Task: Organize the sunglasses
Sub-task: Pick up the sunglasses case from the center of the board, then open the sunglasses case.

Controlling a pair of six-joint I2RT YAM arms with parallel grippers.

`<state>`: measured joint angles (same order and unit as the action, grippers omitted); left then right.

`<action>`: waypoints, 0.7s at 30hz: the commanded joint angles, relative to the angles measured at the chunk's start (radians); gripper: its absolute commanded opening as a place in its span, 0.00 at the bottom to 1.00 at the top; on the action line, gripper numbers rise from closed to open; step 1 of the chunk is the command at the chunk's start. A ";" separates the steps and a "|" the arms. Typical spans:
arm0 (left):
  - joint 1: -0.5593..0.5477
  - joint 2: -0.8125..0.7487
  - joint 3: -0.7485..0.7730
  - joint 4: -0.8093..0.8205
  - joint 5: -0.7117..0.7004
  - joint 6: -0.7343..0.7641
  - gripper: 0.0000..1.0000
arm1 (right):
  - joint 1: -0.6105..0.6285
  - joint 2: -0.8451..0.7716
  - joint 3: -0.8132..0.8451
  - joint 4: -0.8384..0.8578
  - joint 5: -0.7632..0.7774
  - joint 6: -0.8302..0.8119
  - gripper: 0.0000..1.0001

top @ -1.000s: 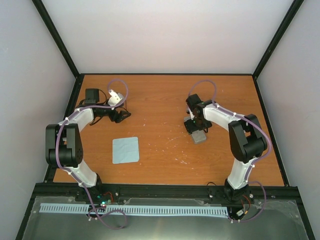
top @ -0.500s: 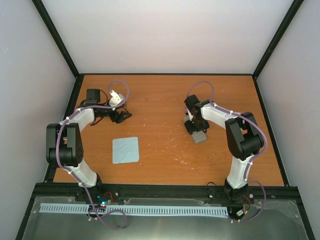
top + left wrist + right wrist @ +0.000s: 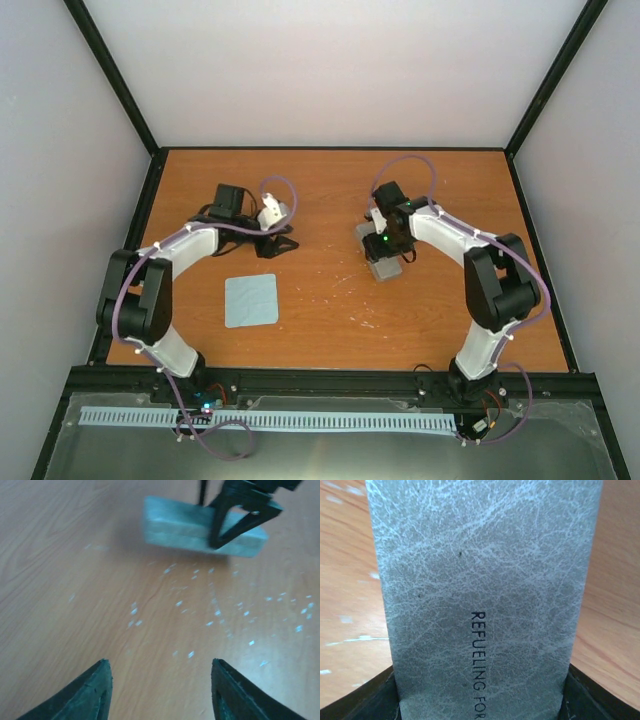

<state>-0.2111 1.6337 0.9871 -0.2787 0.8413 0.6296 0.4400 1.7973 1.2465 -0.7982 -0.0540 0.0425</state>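
The grey case (image 3: 386, 268) is held closed just above the table right of centre. My right gripper (image 3: 384, 246) stands over it with a finger on each long side, shut on it. In the right wrist view the case (image 3: 480, 555) fills the frame, with printed lettering, and my dark fingers (image 3: 375, 695) press against its two edges. My left gripper (image 3: 284, 246) is open and empty, over bare wood left of the case. In the left wrist view (image 3: 157, 666) it faces the case (image 3: 185, 522) and the right fingers (image 3: 240, 515). The sunglasses are not in view.
A light blue square cloth (image 3: 250, 300) lies flat at the centre left, nearer than the left gripper. White scuff marks (image 3: 215, 612) dot the wood between the left gripper and the case. Black frame posts and walls bound the table (image 3: 330, 180).
My left arm has swung to the right, from the far left of the table towards the case. My right gripper and the case have shifted slightly left.
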 commanded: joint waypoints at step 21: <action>-0.194 0.034 0.027 0.235 0.163 -0.298 0.66 | 0.018 -0.279 -0.201 0.410 -0.721 0.093 0.36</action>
<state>-0.3988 1.6409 0.9527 -0.0620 0.9241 0.3676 0.4416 1.5642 1.0649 -0.4572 -0.6971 0.1173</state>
